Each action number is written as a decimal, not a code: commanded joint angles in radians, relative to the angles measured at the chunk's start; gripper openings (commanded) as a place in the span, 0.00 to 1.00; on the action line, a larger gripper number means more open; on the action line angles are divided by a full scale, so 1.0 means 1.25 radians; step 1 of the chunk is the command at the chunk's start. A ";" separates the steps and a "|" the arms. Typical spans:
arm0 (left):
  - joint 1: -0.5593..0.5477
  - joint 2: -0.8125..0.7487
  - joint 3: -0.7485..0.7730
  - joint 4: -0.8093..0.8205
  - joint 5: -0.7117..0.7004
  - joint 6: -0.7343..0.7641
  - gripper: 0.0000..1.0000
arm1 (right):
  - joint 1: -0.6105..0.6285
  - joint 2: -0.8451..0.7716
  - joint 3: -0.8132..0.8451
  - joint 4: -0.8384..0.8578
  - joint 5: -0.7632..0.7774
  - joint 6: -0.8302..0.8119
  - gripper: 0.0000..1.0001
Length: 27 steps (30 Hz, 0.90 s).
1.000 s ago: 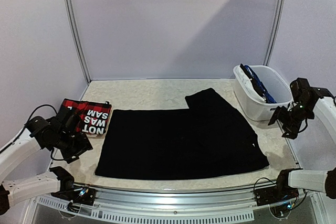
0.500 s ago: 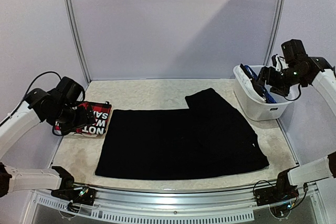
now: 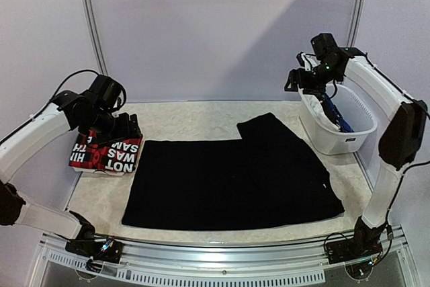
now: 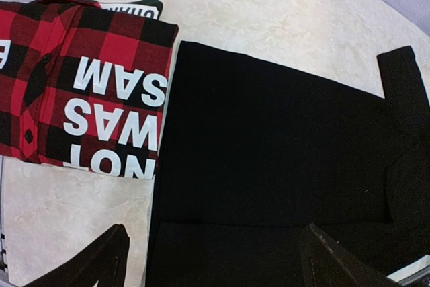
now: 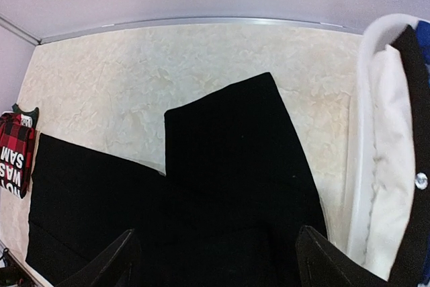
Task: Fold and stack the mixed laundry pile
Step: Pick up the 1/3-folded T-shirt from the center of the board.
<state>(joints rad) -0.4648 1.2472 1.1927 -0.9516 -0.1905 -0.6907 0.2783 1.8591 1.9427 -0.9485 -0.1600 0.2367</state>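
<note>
A plain black garment [image 3: 232,183] lies spread flat across the middle of the table, one sleeve reaching toward the far right [image 5: 228,132]. A folded red-black plaid garment with white lettering [image 3: 107,154] rests at the black one's left edge [image 4: 80,92]. A blue garment [image 3: 334,113] sticks out of the white basket. My left gripper [image 3: 127,126] hangs open and empty above the plaid piece, and its view looks down on the black cloth [image 4: 213,236]. Raised beside the basket's far left corner, my right gripper [image 3: 295,80] is open and empty too [image 5: 216,233].
The white plastic basket [image 3: 336,136] stands at the far right of the table, with white cloth [image 5: 393,166] and a dark item inside. Metal frame posts rise at both back corners. A metal rail runs along the near edge.
Both arms have risen from low at the table's sides. The left one swung up and back over the plaid garment. The right one swung up to the basket's far corner.
</note>
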 commanded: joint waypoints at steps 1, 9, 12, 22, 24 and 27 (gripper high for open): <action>-0.009 0.023 0.018 0.028 0.044 0.039 0.89 | 0.013 0.143 0.140 -0.041 -0.027 -0.044 0.80; -0.010 0.081 0.028 0.037 0.083 0.041 0.87 | 0.014 0.362 0.293 -0.019 -0.036 -0.063 0.77; -0.010 0.103 0.034 0.038 0.096 0.037 0.86 | 0.015 0.419 0.321 0.020 -0.040 -0.064 0.75; -0.010 0.198 0.094 0.030 0.138 0.043 0.84 | 0.013 0.552 0.369 0.219 -0.025 -0.008 0.69; -0.010 0.215 0.107 0.027 0.144 0.043 0.84 | 0.010 0.577 0.387 0.247 -0.021 0.014 0.68; -0.010 0.237 0.123 0.022 0.146 0.043 0.84 | -0.001 0.616 0.401 0.277 -0.022 0.053 0.65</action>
<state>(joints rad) -0.4648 1.5097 1.3079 -0.9123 -0.0299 -0.6537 0.2882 2.5607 2.4062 -0.7002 -0.1936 0.2306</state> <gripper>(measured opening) 0.839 0.663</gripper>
